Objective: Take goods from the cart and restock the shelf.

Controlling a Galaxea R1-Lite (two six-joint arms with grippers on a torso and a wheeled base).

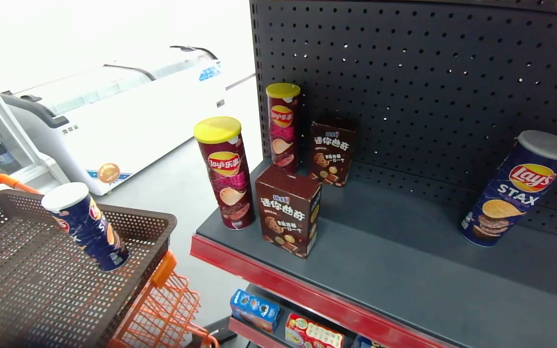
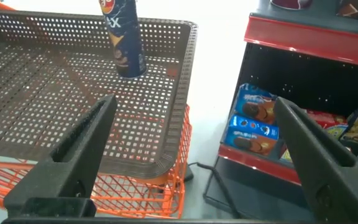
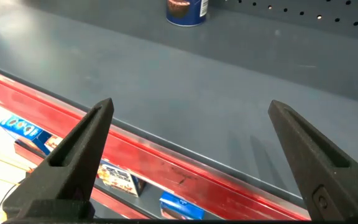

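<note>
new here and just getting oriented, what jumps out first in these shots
A blue chip can stands alone at the shelf's right, near the pegboard. Its twin sits in the brown cart basket. Two yellow-lidded maroon cans and two brown cookie boxes cluster on the shelf's left.

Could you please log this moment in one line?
left hand open near basket | right hand open above shelf | blue can in basket | second can on shelf
</note>
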